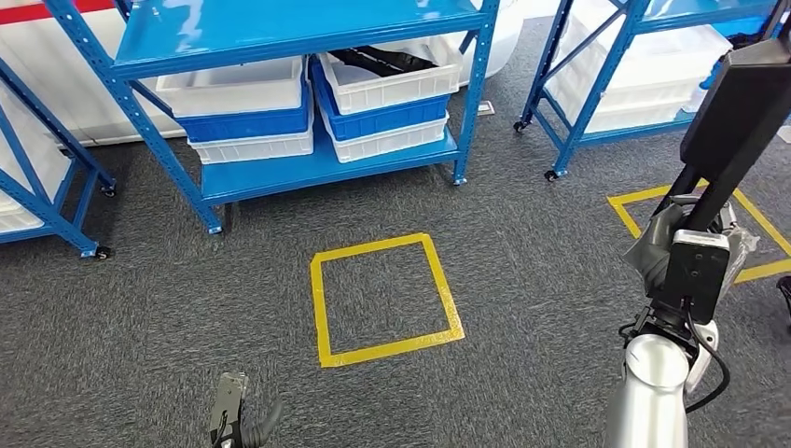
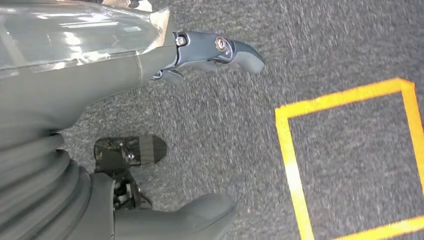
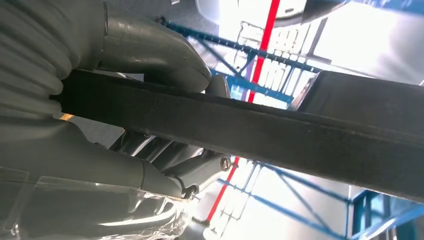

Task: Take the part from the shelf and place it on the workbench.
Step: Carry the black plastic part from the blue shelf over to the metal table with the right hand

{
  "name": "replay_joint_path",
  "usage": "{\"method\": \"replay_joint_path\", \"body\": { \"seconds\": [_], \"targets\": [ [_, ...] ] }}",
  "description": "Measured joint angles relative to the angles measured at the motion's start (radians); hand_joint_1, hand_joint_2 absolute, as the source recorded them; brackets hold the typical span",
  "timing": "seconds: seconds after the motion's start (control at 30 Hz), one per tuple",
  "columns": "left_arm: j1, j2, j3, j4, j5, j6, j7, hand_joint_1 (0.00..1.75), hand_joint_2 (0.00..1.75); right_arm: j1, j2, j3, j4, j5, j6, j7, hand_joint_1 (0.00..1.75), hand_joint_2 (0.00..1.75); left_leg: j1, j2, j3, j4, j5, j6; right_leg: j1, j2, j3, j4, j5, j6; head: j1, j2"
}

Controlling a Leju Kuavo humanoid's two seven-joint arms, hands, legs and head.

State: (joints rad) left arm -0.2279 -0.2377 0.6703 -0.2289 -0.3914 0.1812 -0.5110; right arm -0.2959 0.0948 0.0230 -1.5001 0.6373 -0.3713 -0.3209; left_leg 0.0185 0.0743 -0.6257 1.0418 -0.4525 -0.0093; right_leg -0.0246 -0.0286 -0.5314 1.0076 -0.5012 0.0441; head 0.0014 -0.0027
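Right hand [image 1: 686,245] raised at the right, clenched around a long flat black part [image 1: 737,112] (thumb over it in the wrist view), left hand [image 2: 200,60] hanging low above grey carpet, fingers apart and holding nothing, yellow taped square [image 1: 384,299] on the floor, blue metal shelf [image 1: 317,168] with white and blue bins beyond.

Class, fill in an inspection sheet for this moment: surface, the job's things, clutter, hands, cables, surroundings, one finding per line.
Surface: grey carpet floor with a yellow taped square; a second taped outline at the right.
Job's things: long black part gripped in the right hand, raised; blue shelf ahead.
Clutter: nothing seen.
Hands: left hand hangs over the carpet, fingers apart, holding nothing.
Cables: black cable at the right wrist.
Surroundings: white and blue bins stacked on the lower shelf; another blue rack at the right.
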Motion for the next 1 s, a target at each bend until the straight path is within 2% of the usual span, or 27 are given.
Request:
{"method": "replay_joint_path", "body": {
  "seconds": [0.07,0.1,0.13,0.17,0.2,0.23,0.27,0.3,0.33,0.37,0.4,0.43,0.47,0.53,0.6,0.63,0.67,0.7,0.73,0.8,0.83,0.87,0.9,0.97,1.0],
  "targets": [
    [0.002,0.001,0.0,0.0,0.004,0.003,-0.002,0.0,1.75,0.0,0.002,0.002,-0.001,0.0,-0.002,0.0,1.75,1.75,0.002,-0.044,-0.034,0.09,-0.076,-0.005,-0.002,0.016,-0.013,-0.001,0.015,-0.025,-0.003,0.0],
    [0.003,0.002,0.0,0.0,0.007,0.005,-0.003,0.0,1.75,-0.001,0.003,0.004,-0.001,-0.001,-0.003,0.0,1.75,1.75,0.002,-0.062,-0.058,0.159,-0.118,-0.005,0.002,0.025,-0.021,0.0,0.022,-0.035,-0.004,0.0],
    [0.004,0.003,0.0,0.0,0.01,0.007,-0.003,0.0,1.75,-0.001,0.004,0.005,-0.002,-0.002,-0.003,0.0,1.75,1.75,0.001,-0.071,-0.079,0.222,-0.147,-0.003,0.008,0.034,-0.029,0.0,0.028,-0.042,-0.005,0.0],
    [0.006,0.005,0.0,0.0,0.013,0.009,-0.004,0.0,1.75,-0.001,0.006,0.007,-0.001,-0.004,-0.003,0.001,1.75,1.75,0.0,-0.075,-0.088,0.26,-0.156,0.001,0.013,0.044,-0.036,0.001,0.033,-0.046,-0.005,0.0],
    [0.007,0.006,0.0,0.0,0.015,0.011,-0.003,0.0,1.75,-0.003,0.008,0.008,0.0,-0.006,-0.003,0.002,1.75,1.75,-0.001,-0.077,-0.079,0.261,-0.146,0.007,0.018,0.055,-0.041,0.002,0.038,-0.048,-0.005,0.0],
    [0.008,0.007,0.001,0.0,0.016,0.011,-0.003,0.0,1.75,-0.006,0.01,0.01,0.001,-0.008,-0.003,0.003,1.75,1.75,-0.003,-0.081,-0.053,0.224,-0.121,0.015,0.023,0.066,-0.045,0.002,0.042,-0.049,-0.005,0.0],
    [0.009,0.009,0.001,0.0,0.016,0.011,-0.003,0.0,1.75,-0.011,0.012,0.012,0.003,-0.01,-0.002,0.004,1.75,1.75,-0.006,-0.092,-0.013,0.16,-0.09,0.026,0.027,0.078,-0.047,0.002,0.046,-0.049,-0.005,0.0],
    [0.009,0.013,0.001,0.0,0.016,0.011,-0.003,0.0,1.75,-0.018,0.014,0.014,0.005,-0.012,-0.002,0.005,1.75,1.75,-0.009,-0.113,0.028,0.093,-0.067,0.039,0.03,0.088,-0.051,0.003,0.049,-0.046,-0.003,0.0],
    [0.01,0.015,0.001,0.0,0.016,0.01,-0.003,0.0,1.75,-0.026,0.017,0.016,0.007,-0.014,-0.002,0.005,1.75,1.75,-0.011,-0.132,0.06,0.039,-0.051,0.046,0.03,0.097,-0.054,0.004,0.053,-0.043,-0.002,0.0],
    [0.012,0.017,0.001,0.0,0.016,0.01,-0.003,0.0,1.75,-0.034,0.018,0.018,0.01,-0.015,-0.002,0.006,1.75,1.75,-0.013,-0.147,0.078,0.005,-0.045,0.052,0.028,0.106,-0.058,0.004,0.058,-0.038,-0.003,0.0],
    [0.014,0.018,0.002,0.0,0.016,0.01,-0.003,0.0,1.75,-0.039,0.02,0.02,0.012,-0.017,-0.002,0.006,1.75,1.75,-0.015,-0.151,0.084,-0.008,-0.044,0.053,0.025,0.115,-0.062,0.004,0.063,-0.032,-0.005,0.0],
    [0.015,0.016,0.002,0.0,0.016,0.01,-0.002,0.0,1.75,-0.042,0.021,0.021,0.013,-0.017,-0.002,0.007,1.75,1.75,-0.017,-0.142,0.086,-0.018,-0.041,0.052,0.023,0.125,-0.066,0.003,0.068,-0.026,-0.008,0.0],
    [0.015,0.015,0.002,0.0,0.016,0.01,-0.002,0.0,1.75,-0.043,0.021,0.02,0.014,-0.018,-0.002,0.007,1.75,1.75,-0.017,-0.128,0.087,-0.029,-0.036,0.053,0.023,0.125,-0.074,0.006,0.068,-0.02,-0.011,0.0],
    [0.016,0.012,0.002,0.0,0.015,0.009,-0.002,0.0,1.75,-0.048,0.022,0.019,0.015,-0.018,-0.002,0.008,1.75,1.75,-0.01,-0.1,0.088,-0.05,-0.025,0.057,0.028,0.097,-0.104,0.049,0.043,-0.015,-0.007,0.0],
    [0.02,0.011,0.002,0.0,0.014,0.008,-0.002,0.0,1.75,-0.053,0.022,0.019,0.018,-0.019,-0.002,0.008,1.75,1.75,-0.006,-0.074,0.083,-0.056,-0.017,0.059,0.025,0.057,-0.156,0.161,-0.011,-0.014,-0.001,0.0],
    [0.022,0.011,0.002,0.0,0.014,0.008,-0.002,0.0,1.75,-0.053,0.022,0.019,0.019,-0.02,-0.003,0.008,1.75,1.75,-0.006,-0.06,0.08,-0.055,-0.015,0.059,0.018,0.048,-0.182,0.224,-0.033,-0.01,0.001,0.0],
    [0.023,0.011,0.002,0.001,0.014,0.008,-0.001,0.0,1.75,-0.051,0.022,0.019,0.021,-0.02,-0.004,0.008,1.75,1.75,-0.005,-0.046,0.078,-0.055,-0.014,0.057,0.011,0.042,-0.197,0.266,-0.046,-0.002,0.001,0.0],
    [0.023,0.011,0.001,0.001,0.013,0.008,-0.001,0.0,1.75,-0.049,0.022,0.018,0.022,-0.021,-0.006,0.009,1.75,1.75,-0.003,-0.033,0.076,-0.055,-0.013,0.055,0.004,0.037,-0.195,0.274,-0.045,0.009,0.002,0.0],
    [0.024,0.011,0.001,0.001,0.013,0.008,-0.001,0.0,1.75,-0.047,0.021,0.018,0.022,-0.021,-0.009,0.01,1.75,1.75,0.0,-0.02,0.076,-0.054,-0.013,0.052,-0.004,0.03,-0.174,0.241,-0.029,0.023,0.002,0.0],
    [0.023,0.011,0.001,0.001,0.013,0.008,-0.002,0.0,1.75,-0.046,0.021,0.016,0.019,-0.021,-0.015,0.011,1.75,1.75,0.006,0.001,0.077,-0.051,-0.014,0.04,-0.015,-0.005,-0.095,0.098,0.017,0.05,0.004,0.0],
    [0.023,0.012,0.001,0.0,0.013,0.008,-0.002,0.0,1.75,-0.046,0.021,0.015,0.017,-0.021,-0.018,0.011,1.75,1.75,0.005,0.01,0.076,-0.048,-0.016,0.032,-0.015,-0.022,-0.064,0.037,0.035,0.054,0.007,0.0],
    [0.023,0.012,0.001,0.0,0.012,0.008,-0.003,0.0,1.75,-0.046,0.021,0.014,0.014,-0.02,-0.02,0.011,1.75,1.75,0.002,0.017,0.075,-0.045,-0.017,0.025,-0.013,-0.033,-0.048,0.003,0.044,0.051,0.008,0.0],
    [0.023,0.013,0.0,0.0,0.012,0.009,-0.004,0.0,1.75,-0.045,0.021,0.013,0.012,-0.02,-0.022,0.011,1.75,1.75,-0.002,0.024,0.074,-0.044,-0.017,0.019,-0.009,-0.033,-0.047,-0.005,0.044,0.043,0.008,0.0],
    [0.023,0.012,0.0,0.0,0.011,0.009,-0.004,0.0,1.75,-0.041,0.02,0.01,0.011,-0.02,-0.024,0.011,1.75,1.75,-0.001,0.034,0.072,-0.042,-0.018,0.011,-0.01,-0.009,-0.055,0.0,0.049,0.022,0.004,0.0],
    [0.022,0.012,0.0,0.0,0.011,0.01,-0.004,0.0,1.75,-0.04,0.02,0.009,0.01,-0.02,-0.024,0.012,1.75,1.75,0.003,0.024,0.069,-0.035,-0.028,0.008,-0.011,0.001,-0.058,0.001,0.052,0.014,0.003,0.0]
  ]
}}
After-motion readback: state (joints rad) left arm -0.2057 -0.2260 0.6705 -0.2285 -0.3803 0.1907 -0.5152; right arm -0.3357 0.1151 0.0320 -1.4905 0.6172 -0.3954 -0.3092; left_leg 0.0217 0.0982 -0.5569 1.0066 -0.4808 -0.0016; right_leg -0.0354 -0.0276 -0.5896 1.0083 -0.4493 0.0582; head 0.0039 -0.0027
